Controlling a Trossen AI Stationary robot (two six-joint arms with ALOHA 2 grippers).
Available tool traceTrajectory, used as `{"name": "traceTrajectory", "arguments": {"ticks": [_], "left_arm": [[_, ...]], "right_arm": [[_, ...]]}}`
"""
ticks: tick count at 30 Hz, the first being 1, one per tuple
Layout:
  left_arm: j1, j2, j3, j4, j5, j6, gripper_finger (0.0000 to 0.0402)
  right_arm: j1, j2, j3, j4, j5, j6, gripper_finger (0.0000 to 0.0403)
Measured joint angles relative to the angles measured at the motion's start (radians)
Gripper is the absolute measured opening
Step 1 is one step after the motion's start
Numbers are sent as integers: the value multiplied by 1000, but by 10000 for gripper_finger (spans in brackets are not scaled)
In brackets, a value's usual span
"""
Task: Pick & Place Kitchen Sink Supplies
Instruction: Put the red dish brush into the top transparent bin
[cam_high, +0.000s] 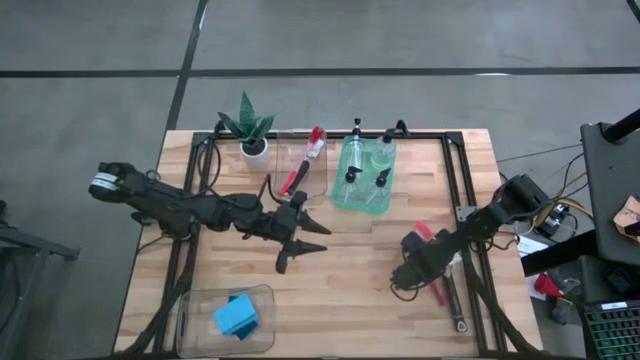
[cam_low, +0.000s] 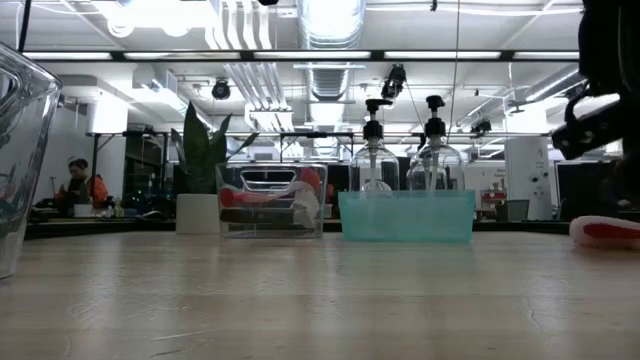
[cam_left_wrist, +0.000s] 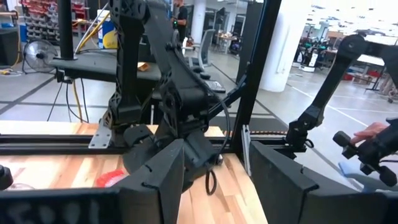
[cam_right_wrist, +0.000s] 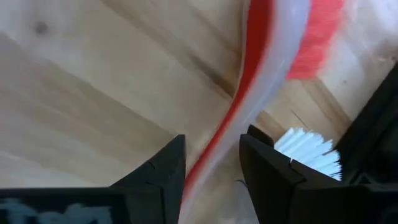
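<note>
A red dish brush (cam_high: 430, 250) with a white-edged handle lies on the table's right part; the low view shows it flat on the wood (cam_low: 604, 232). My right gripper (cam_high: 408, 268) hangs open over it, its fingers either side of the red handle (cam_right_wrist: 249, 81) in the right wrist view, gripper (cam_right_wrist: 212, 162). A black brush (cam_high: 456, 300) lies beside it, white bristles (cam_right_wrist: 308, 151). My left gripper (cam_high: 300, 240) is open above the table's middle, holding nothing (cam_left_wrist: 216, 180). Several clear bottles (cam_high: 365, 165) stand in the green bin. Blue sponges (cam_high: 235, 315) lie in a clear bin. Another red brush (cam_high: 305, 165) leans in a clear bin.
The green bin (cam_high: 340, 195) and a clear bin (cam_high: 322, 190) stand at the far middle, with a potted plant (cam_high: 250, 130) to their left. The clear sponge bin (cam_high: 200, 300) sits at the near left. Bare wood lies between the two grippers. Black frame rails run along both table sides.
</note>
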Motion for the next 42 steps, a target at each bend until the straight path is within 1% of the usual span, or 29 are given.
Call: {"name": "traceTrajectory", "arguments": {"ticks": [5, 11, 15, 23, 27, 30, 38, 42], "left_arm": [[-1, 0, -1, 2, 0, 0, 174], [-1, 0, -12, 12, -5, 0, 174], [-4, 0, -14, 15, -7, 2, 174], [-10, 0, -14, -1, -7, 22, 173], [-16, 0, -17, -5, -7, 24, 173], [-18, 0, -20, -1, -7, 35, 172], [-30, 0, -29, -1, -7, 49, 172], [-40, 0, -29, -2, -6, 50, 172]], "right_arm": [[0, 13, -1, -2, -49, -25, 133], [-3, 11, -11, 11, -47, -30, 122], [-5, 6, -35, 77, -43, -50, 108], [-5, -14, -25, 147, -9, -66, 61], [-3, -57, -13, 170, 30, -89, 40], [-1, -104, -5, 204, 67, -129, 37], [-1, -234, -3, 466, 98, -259, 35], [-1, -289, -3, 641, 118, -384, 34]]}}
